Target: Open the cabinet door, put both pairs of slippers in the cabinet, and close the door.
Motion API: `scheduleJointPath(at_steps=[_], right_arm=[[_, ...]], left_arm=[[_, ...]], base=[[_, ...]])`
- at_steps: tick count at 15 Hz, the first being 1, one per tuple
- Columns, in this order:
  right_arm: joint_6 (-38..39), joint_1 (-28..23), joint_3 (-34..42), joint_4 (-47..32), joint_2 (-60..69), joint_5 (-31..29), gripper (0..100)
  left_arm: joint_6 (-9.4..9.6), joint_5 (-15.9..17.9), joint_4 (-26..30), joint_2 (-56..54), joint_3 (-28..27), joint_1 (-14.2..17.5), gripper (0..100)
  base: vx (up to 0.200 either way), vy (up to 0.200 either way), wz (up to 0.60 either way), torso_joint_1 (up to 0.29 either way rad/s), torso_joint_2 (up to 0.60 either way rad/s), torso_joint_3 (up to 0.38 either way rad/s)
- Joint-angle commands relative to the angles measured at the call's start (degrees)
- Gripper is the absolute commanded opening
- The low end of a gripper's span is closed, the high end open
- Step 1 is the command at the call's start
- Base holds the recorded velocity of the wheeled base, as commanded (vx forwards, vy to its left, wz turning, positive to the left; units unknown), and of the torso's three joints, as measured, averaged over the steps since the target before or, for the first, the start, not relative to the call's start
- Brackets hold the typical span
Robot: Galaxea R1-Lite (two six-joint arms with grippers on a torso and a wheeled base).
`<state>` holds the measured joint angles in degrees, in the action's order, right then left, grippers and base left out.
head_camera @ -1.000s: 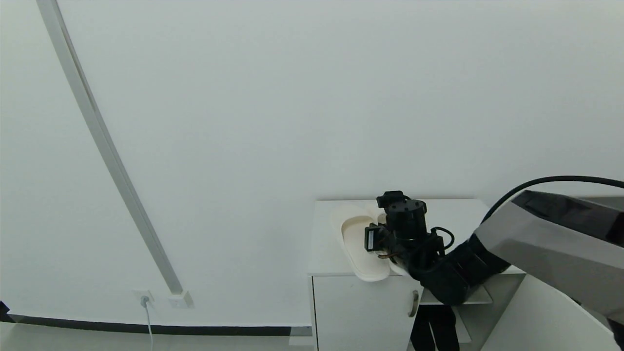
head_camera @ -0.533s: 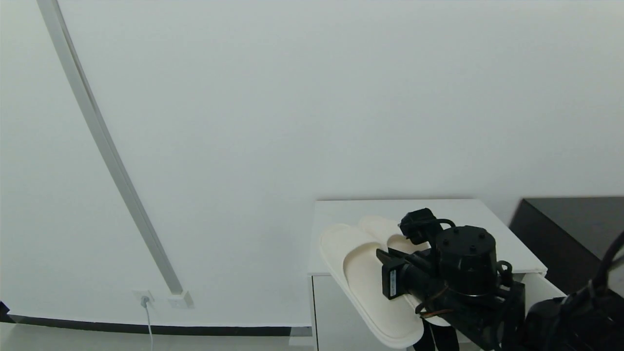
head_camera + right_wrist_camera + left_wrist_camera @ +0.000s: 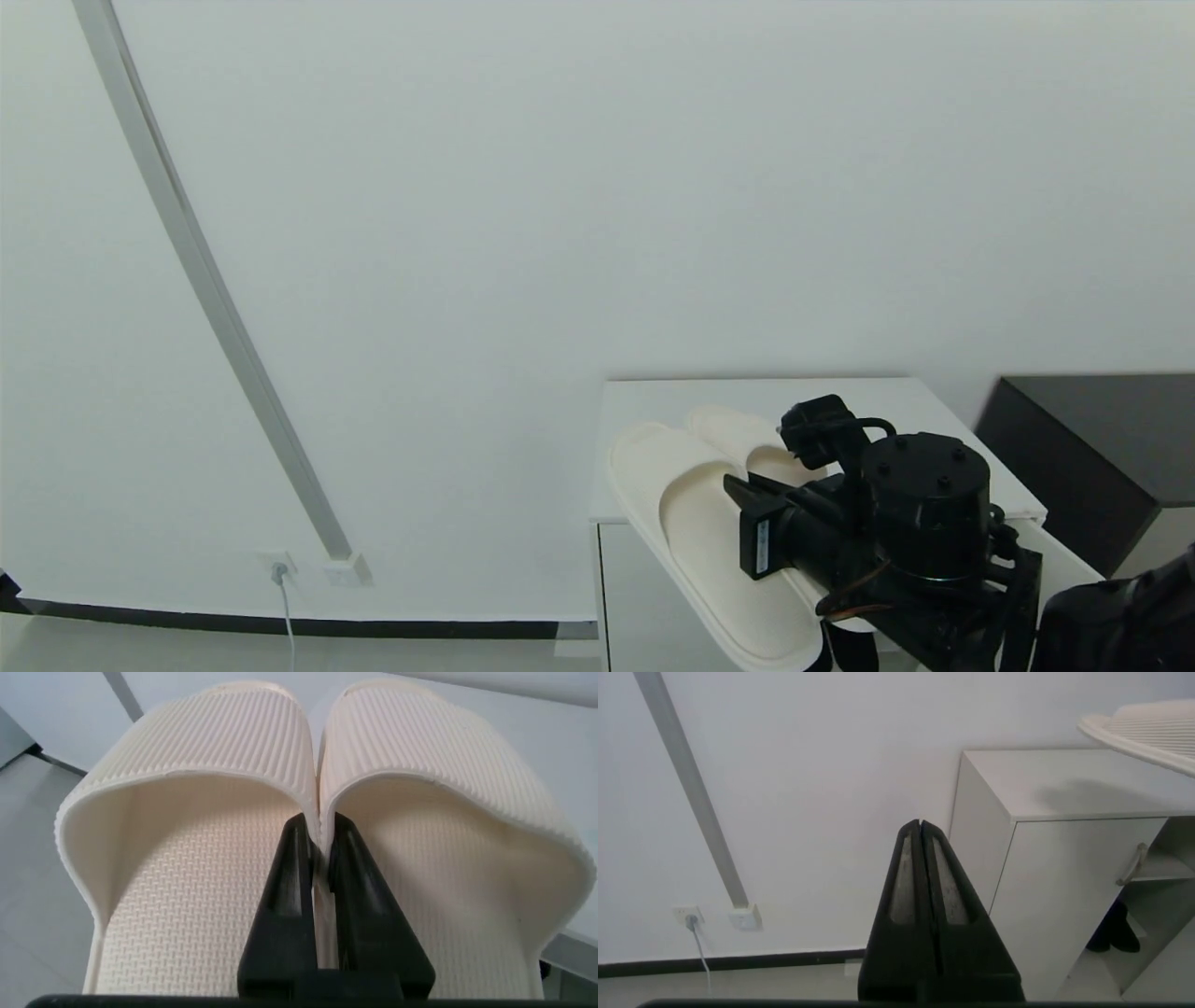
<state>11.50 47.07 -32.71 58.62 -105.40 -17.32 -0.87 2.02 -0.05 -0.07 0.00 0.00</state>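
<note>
A pair of cream slippers [image 3: 691,509] hangs side by side in front of the white cabinet [image 3: 840,397], past its top's front edge. My right gripper [image 3: 318,826] is shut on the two touching inner walls of the cream slippers [image 3: 196,887]. In the left wrist view the cabinet [image 3: 1064,784] has its left door [image 3: 1064,905] closed, with a handle [image 3: 1132,863]. To the right of that door the inside shows a shelf [image 3: 1167,868] and a dark pair [image 3: 1113,933] lower down. My left gripper [image 3: 920,826] is shut and empty, off to the cabinet's left.
A grey metal strip [image 3: 187,261] runs down the white wall to a socket with a plugged cord [image 3: 277,569]. A dark piece of furniture [image 3: 1092,448] stands right of the cabinet. Open floor lies left of the cabinet.
My right arm has lifted the cream slippers off the cabinet top and drawn them forward and nearer to the head camera. Over the last half second they shifted only slightly.
</note>
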Motion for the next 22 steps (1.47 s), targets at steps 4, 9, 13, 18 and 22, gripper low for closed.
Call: scheduleJointPath(at_steps=[4, 9, 13, 18, 22], right_arm=[[0.0, 0.1, 1.1, 0.2, -1.1, 0.0, 0], [-0.1, 0.1, 1.2, 0.2, -1.2, 0.0, 0], [-0.1, 0.1, 1.2, 0.2, -1.2, 0.1, 0], [-0.1, 0.3, 1.2, 0.3, -2.0, 0.0, 0], [-0.1, 0.4, 1.2, 0.3, -2.0, 0.0, 0]], left_arm=[[0.07, 0.0, 0.0, 0.1, 0.0, 0.0, 0], [0.07, 0.0, 0.0, 0.1, 0.0, 0.0, 0], [0.07, 0.0, 0.0, 0.1, 0.0, 0.0, 0], [-0.01, 0.0, 0.0, 0.1, 0.0, 0.0, 0], [-0.01, -0.1, 0.0, 0.1, 0.0, -0.1, 0]], base=[[-0.2, 0.0, 0.0, -0.001, 0.0, 0.006], [0.0, 0.0, 0.0, 0.0, 0.0, 0.0], [0.0, 0.0, 0.0, 0.0, 0.0, 0.0], [0.0, 0.0, 0.0, 0.0, 0.0, 0.0], [0.0, -0.15, 0.0, -0.001, 0.0, 0.001]])
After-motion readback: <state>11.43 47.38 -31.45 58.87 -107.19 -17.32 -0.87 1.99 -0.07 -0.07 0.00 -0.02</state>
